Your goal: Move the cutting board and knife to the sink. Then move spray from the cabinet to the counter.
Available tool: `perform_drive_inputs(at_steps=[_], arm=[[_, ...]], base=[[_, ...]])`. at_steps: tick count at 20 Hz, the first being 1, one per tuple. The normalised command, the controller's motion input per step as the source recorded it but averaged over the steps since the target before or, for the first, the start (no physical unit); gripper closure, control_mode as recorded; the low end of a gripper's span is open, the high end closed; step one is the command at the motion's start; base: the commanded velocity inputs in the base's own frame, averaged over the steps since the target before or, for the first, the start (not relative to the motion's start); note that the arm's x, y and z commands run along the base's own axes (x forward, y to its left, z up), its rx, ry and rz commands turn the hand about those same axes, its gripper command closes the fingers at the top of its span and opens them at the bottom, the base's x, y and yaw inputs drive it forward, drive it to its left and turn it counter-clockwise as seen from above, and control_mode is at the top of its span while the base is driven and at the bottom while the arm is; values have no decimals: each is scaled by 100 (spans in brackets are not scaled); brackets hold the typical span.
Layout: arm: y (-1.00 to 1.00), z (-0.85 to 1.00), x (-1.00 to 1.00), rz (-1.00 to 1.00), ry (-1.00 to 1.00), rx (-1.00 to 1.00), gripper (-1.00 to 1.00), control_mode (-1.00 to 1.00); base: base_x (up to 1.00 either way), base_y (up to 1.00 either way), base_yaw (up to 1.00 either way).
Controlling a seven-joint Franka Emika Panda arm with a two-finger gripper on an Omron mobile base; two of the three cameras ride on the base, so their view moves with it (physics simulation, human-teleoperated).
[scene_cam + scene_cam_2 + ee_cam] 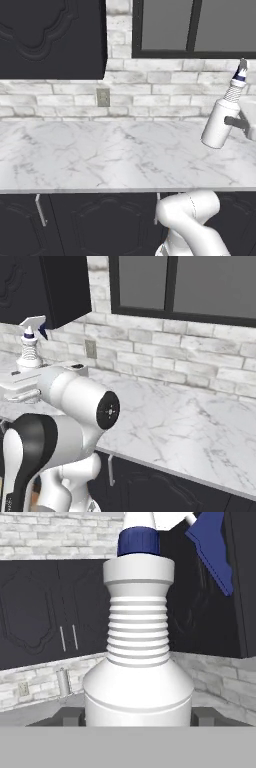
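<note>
You have the spray [220, 122] in the gripper [235, 121], held in the air above the counter [100, 150]. In the left base view the bottle sits at about 3 o'clock, near the right edge. Its long axis is tilted: base down toward 7 o'clock, nozzle up toward 1 o'clock, the top end leaning toward the brick wall [165, 90]. A dark finger [231, 120] crosses the white body at mid-height.

Right base view: spray [29, 351] at about 10 o'clock, standing close to upright there, ribbed neck and blue collar above the white shoulder. The blue trigger points right, toward the dark cabinet with ornate carved panel [45, 286] just above it. The lower body is hidden behind the arm's white wrist. The gripper [30, 387] sits below the neck; its tips are hard to make out from this side.

Hand view: spray [139, 662] runs up the centre, long axis from 6 to 12 o'clock. Blue collar at the top, blue trigger off toward 1 o'clock. Dark fingertips [70, 716] show on either side of the bottle's wide body, pressed to its flanks. So the claw is pinching the spray across the body, jaws standing wide because the bottle is wide.

The bottle's base hangs apart from the marble, not resting on it.
</note>
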Motion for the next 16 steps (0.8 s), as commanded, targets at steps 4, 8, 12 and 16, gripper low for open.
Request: perform_drive_inputs(at_steps=[4, 8, 12, 16], arm=[[-24, -31, 61, 6, 12, 0, 100, -100], [-5, -45, 71, 6, 1, -5, 100, -100], [-40, -45, 17, 7, -10, -7, 100, -100], [-32, -46, -1, 1, -34, -15, 100, -100]], base=[[0, 0, 0], [0, 0, 0], [0, 0, 0], [0, 0, 0]])
